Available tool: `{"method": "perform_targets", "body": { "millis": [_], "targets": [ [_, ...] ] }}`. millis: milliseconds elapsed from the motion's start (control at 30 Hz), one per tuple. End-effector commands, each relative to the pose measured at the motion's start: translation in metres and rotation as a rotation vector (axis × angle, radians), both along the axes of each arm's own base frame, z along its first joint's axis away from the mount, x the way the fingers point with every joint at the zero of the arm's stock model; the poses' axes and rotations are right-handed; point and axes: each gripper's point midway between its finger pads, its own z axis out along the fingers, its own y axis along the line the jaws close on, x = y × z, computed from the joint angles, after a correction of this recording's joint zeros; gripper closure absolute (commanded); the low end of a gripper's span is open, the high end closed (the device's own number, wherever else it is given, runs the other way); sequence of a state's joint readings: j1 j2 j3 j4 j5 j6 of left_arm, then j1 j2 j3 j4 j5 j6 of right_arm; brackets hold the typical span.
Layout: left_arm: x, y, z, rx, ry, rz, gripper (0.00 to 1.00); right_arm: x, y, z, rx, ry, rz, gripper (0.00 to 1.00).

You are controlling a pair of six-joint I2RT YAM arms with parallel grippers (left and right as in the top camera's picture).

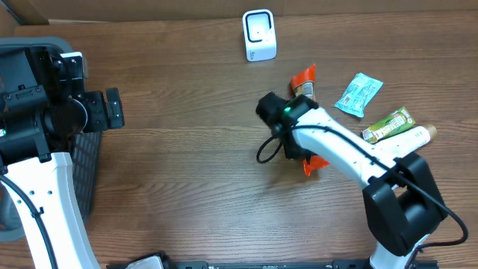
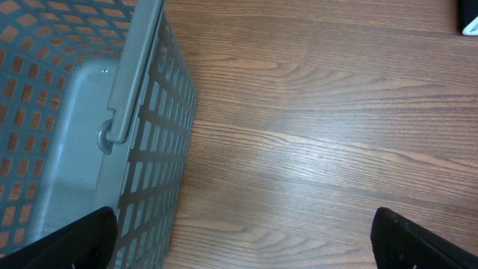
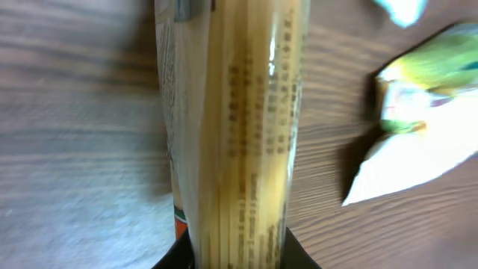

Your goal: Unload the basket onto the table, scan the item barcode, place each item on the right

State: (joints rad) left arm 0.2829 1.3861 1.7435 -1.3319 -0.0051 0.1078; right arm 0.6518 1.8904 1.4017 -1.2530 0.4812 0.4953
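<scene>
between right fingers (image 3: 302,263): spaghetti packet (image 3: 235,127), pinched both sides

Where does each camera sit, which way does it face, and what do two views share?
Overhead: fixed above the table, facing straight down; left arm and right arm both show.
Left wrist: on the left arm, facing down at the basket wall and bare wood; the left gripper, open, shows its tips in the bottom corners.
Right wrist: close above the noodle pack, which the right gripper clasps at the bottom edge.
Shared: overhead and right wrist both show that pack and the green packet.
</scene>
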Motion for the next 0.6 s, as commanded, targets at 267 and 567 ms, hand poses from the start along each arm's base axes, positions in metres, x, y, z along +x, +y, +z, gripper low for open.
{"method": "perform_targets", "body": {
  "millis": [267,567],
  "targets": [
    [0.0,0.0,0.003,0.013,-0.005,-0.013,0.01,0.015,-0.014,-0.016,-0.212,-0.093,-0.018,0.96],
    [0.0,0.0,0.003,0.013,-0.005,-0.013,0.0,-0.008,0.026,-0.035,-0.192,-0.001,0.148,0.91]
  ]
}}
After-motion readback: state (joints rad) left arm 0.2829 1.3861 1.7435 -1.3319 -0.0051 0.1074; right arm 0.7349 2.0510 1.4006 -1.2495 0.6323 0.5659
